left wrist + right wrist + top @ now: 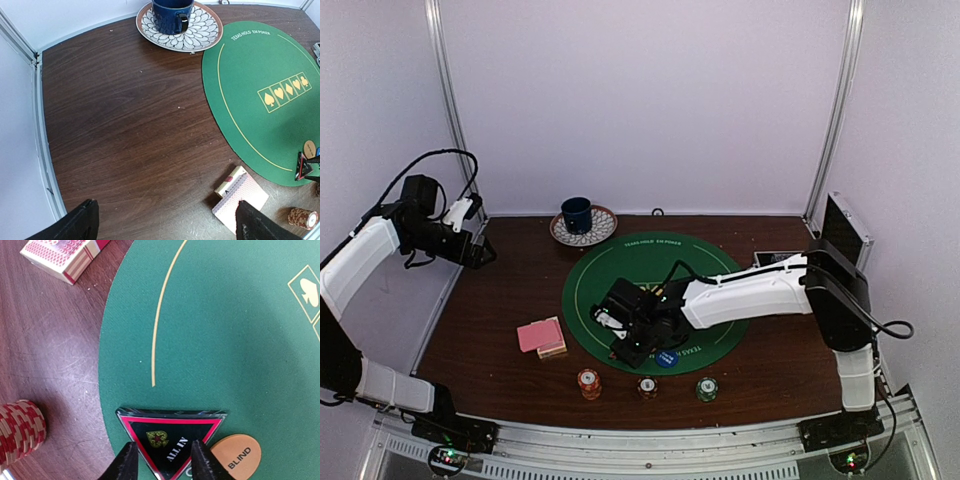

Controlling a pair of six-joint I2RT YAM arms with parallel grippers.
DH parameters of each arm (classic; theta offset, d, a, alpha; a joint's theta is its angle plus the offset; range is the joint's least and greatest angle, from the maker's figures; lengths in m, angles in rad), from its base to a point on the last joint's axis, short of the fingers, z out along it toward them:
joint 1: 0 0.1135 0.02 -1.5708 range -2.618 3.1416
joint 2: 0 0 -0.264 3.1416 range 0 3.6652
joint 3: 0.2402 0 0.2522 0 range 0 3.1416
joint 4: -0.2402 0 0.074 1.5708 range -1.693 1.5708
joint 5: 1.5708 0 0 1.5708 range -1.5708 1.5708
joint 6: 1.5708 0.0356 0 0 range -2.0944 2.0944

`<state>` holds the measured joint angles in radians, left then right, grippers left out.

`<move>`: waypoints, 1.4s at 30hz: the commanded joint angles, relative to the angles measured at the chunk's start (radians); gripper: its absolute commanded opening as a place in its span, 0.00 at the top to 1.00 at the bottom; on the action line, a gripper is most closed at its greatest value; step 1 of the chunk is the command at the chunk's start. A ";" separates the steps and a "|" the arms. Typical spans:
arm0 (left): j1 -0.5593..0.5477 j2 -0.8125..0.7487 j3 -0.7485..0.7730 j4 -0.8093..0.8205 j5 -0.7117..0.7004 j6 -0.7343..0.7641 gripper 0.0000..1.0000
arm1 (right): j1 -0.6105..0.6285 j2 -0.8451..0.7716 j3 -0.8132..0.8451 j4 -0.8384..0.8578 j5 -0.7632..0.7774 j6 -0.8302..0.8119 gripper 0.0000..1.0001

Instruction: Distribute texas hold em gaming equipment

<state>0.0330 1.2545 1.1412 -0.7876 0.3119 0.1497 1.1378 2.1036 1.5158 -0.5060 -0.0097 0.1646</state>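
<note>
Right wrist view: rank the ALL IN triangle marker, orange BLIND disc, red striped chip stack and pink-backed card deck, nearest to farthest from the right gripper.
From the right gripper:
1. ALL IN triangle marker, between its jaws at the bottom of the picture.
2. Orange BLIND disc, just to the picture's right.
3. Red striped chip stack, lower left.
4. Pink-backed card deck, top left corner.

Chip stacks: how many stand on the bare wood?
3, in a row near the front edge: left stack, middle stack, right stack. The right arm may hide others.
</note>
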 commanded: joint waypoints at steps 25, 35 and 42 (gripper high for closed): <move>0.007 -0.014 0.059 -0.038 0.061 -0.013 0.02 | 0.031 -0.018 -0.060 -0.007 0.058 0.026 0.79; 0.007 -0.012 0.063 -0.038 0.061 -0.013 0.02 | 0.034 0.089 0.054 -0.016 0.119 0.045 0.83; 0.007 -0.007 0.070 -0.042 0.067 -0.013 0.02 | 0.016 0.195 0.228 -0.049 0.178 0.047 0.83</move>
<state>0.0330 1.2545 1.1728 -0.8387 0.3607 0.1471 1.1667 2.2169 1.6665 -0.5312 0.1146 0.2054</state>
